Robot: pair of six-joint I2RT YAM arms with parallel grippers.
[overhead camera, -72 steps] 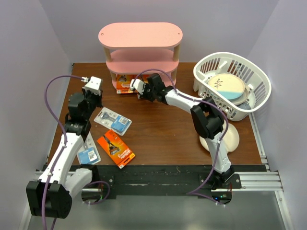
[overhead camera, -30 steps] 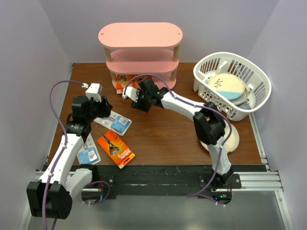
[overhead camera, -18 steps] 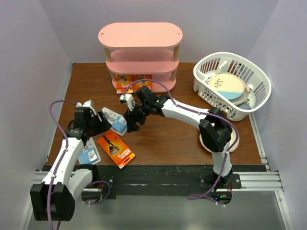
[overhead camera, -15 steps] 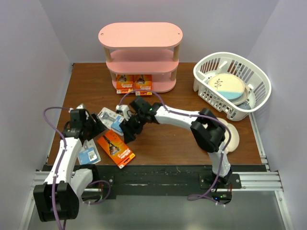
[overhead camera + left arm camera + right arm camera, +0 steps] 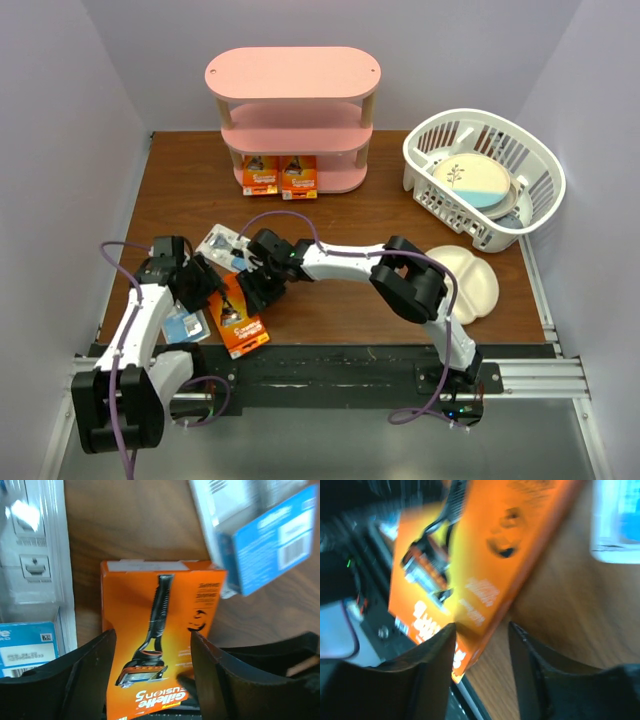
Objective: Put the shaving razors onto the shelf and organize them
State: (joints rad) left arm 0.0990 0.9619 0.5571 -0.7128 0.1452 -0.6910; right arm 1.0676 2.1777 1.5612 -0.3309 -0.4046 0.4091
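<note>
Loose orange razor pack is seen flat on the table near the front edge, well apart from the shelf. Left claw is held partly open above it, fingers straddling the printed razor, nothing gripped. Right claw is also spread, with the pack's corner reaching into the gap. That view is blurred and no firm hold is shown. Two orange packs are already stood on the shelf's bottom tier. One blister card and a second blister card are left on the table, each just beside the loose pack.

Risks, as judged:
- Both claws are crowded over one pack, so fingers could be knocked together or the pack tugged two ways.
- The pack is flat and thin, so a pinch from above may slip or merely shove it.
- It lies close to the table's front edge and could be pushed off.
- A neighbouring card may be snagged and dragged along.
</note>
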